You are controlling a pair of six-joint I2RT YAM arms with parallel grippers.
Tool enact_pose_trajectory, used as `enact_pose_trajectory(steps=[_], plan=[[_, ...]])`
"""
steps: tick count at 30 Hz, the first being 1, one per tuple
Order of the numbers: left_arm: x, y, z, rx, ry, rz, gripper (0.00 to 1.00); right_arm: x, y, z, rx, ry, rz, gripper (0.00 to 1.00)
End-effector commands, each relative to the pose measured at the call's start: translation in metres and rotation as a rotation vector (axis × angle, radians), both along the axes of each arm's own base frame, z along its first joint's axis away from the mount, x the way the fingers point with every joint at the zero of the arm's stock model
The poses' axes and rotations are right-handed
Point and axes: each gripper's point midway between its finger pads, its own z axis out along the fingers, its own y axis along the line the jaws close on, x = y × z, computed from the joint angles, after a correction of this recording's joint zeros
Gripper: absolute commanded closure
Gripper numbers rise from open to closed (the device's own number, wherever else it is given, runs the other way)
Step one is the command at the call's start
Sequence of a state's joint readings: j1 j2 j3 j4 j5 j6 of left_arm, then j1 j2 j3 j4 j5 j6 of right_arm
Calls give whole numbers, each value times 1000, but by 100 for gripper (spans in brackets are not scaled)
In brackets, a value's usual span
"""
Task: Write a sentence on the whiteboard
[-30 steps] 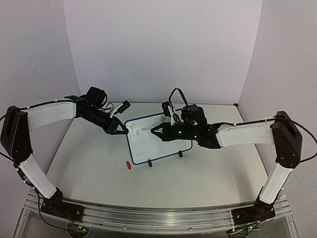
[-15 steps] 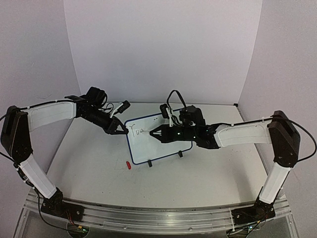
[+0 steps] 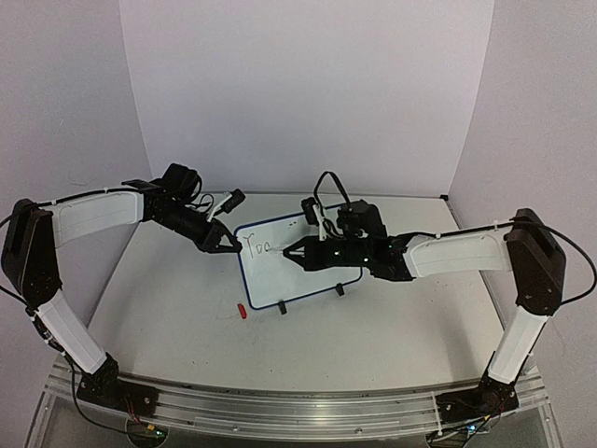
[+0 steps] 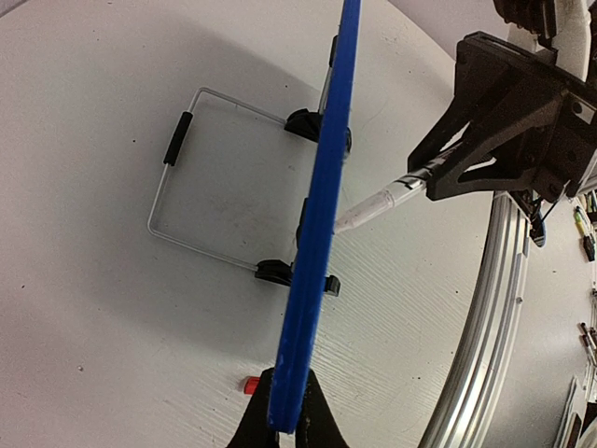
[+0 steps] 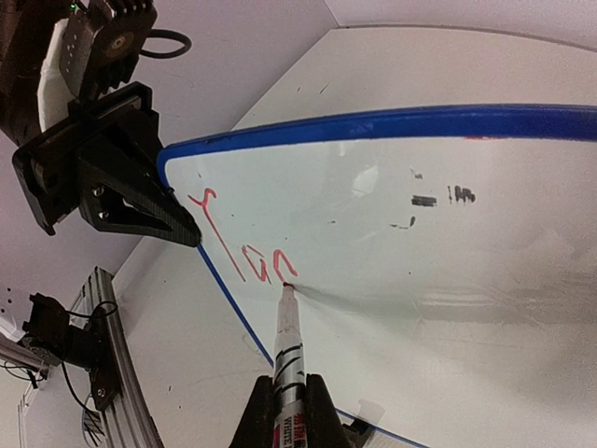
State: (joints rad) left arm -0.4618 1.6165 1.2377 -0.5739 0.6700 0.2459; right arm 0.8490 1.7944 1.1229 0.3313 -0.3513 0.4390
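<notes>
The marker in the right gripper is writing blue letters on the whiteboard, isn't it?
No, the letters are red, not blue, as the right wrist view shows. The marker in the right gripper does have its tip on the whiteboard.

Fingers (image 5: pixel 258 420) gripping marker (image 5: pixel 287 347), tip touching whiteboard (image 5: pixel 448 233), red letters (image 5: pixel 244 254) beside tip

Findings, right wrist view. The sentence (image 5: pixel 244 254) stands in red handwriting at the upper left corner of the whiteboard (image 5: pixel 392 243). It shows a "T", an "o" and a third letter only partly formed, reading roughly "Toa". Dark smudges (image 5: pixel 424 199) further right on the board are not legible. The marker (image 5: pixel 291 359) clamped in my right hand (image 5: pixel 287 401) carries red and black print on its barrel, cut off and not legible.
</notes>
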Motion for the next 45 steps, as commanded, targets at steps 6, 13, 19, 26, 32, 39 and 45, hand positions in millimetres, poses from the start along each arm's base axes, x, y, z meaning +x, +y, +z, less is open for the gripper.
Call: enact_pose_trajectory(steps=[6,13,19,26,32,39,45], plan=[[13,7,-4,62,-48,25,100,20,-9,56,50,-125,-95,100],[13,7,-4,62,-48,24,100,24,-11,73,71,-162,-115,100],[13,7,-4,62,-48,24,100,26,-10,79,83,-172,-115,100],[13,7,-5,64,-46,25,100,21,-11,54,57,-123,-97,100],[13,7,-5,65,-45,24,100,13,-11,29,38,-68,-71,100],[13,7,-6,68,-44,24,100,9,-10,15,27,-38,-56,100],[13,7,-7,70,-42,25,100,8,-13,11,17,-29,-64,100]])
